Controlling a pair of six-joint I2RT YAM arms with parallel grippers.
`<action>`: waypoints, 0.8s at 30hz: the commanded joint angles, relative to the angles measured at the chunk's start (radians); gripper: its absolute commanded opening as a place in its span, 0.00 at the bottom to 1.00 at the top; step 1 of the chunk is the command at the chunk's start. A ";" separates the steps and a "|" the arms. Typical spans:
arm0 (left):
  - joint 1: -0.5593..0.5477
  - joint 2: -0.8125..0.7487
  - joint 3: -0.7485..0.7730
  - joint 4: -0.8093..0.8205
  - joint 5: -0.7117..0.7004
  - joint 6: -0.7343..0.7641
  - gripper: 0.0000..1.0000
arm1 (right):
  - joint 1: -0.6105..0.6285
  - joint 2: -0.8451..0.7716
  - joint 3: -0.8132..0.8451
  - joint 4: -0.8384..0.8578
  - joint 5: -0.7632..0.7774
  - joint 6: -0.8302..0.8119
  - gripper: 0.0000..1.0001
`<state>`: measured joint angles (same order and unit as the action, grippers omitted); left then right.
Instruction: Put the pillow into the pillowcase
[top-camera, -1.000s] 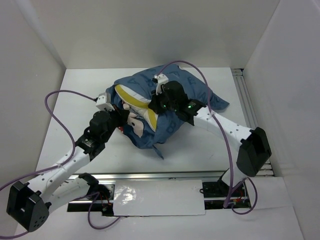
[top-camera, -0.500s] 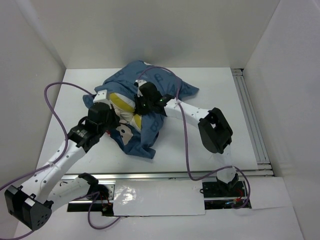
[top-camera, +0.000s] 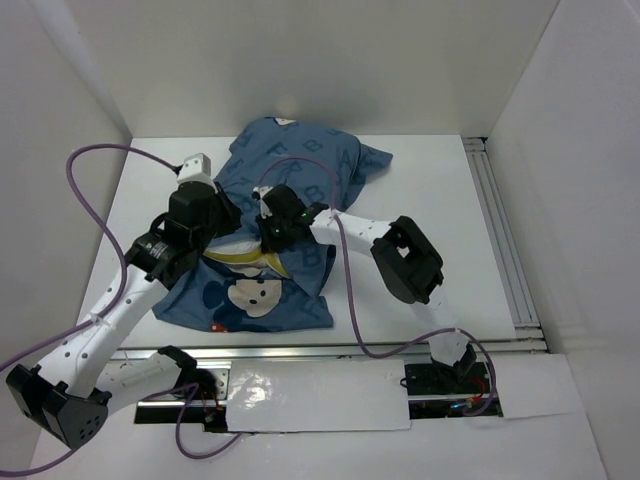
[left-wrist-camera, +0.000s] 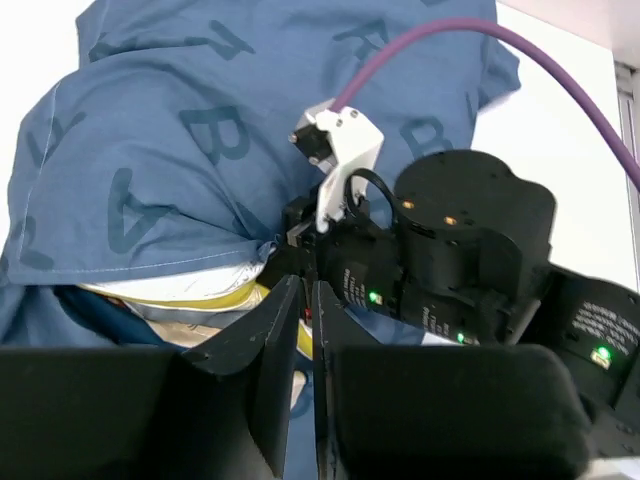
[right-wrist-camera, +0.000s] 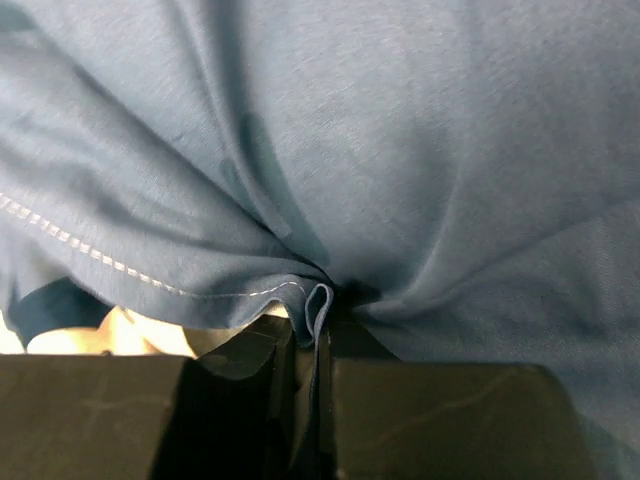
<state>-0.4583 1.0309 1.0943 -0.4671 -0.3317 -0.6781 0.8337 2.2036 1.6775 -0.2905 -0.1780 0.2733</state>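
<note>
1. the pillowcase (top-camera: 300, 170) lies on the table (top-camera: 450, 250) left of centre, running from the far edge almost to the near edge. its near part is spread flat with a mouse face showing.
2. the pillow (left-wrist-camera: 190, 290) looks to be mostly inside. you only see a sliver of white with a yellow line, peeking from under the blue hem about midway between the far and near edges.
3. your right gripper (right-wrist-camera: 315, 350) is closed tight on a folded bit of the blue hem, and the cloth bunches into creases around the pinch.
4. the jaws of your left gripper (left-wrist-camera: 300, 340) stand a narrow slit apart, raised well above the case mouth and the right gripper. whether any cloth or pillow is between them cannot be told.
5. expect both things to be light and limp. the case will likely sag, fold and drag the whole bundle rather than slide cleanly. the pillow should squash easily and spring back, so a pinch on its puffy middle may slip off.
6. take the case by its stitched hem, where the fabric is doubled. take the pillow by a corner or along the yellow-lined edge.
7. judged from here, what remains is covering that last exposed strip.
</note>
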 joint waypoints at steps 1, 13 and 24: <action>0.012 0.012 0.010 -0.011 -0.063 -0.054 0.20 | 0.007 0.085 -0.093 -0.067 -0.069 -0.016 0.00; 0.012 0.017 -0.287 0.027 0.201 -0.126 0.46 | -0.013 0.039 -0.133 -0.006 -0.113 0.033 0.00; -0.020 0.270 -0.333 0.117 0.073 -0.461 0.56 | -0.013 0.021 -0.153 0.004 -0.138 0.044 0.00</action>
<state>-0.4767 1.2732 0.7353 -0.4042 -0.1867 -1.0080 0.8085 2.1746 1.5890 -0.1738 -0.2947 0.2989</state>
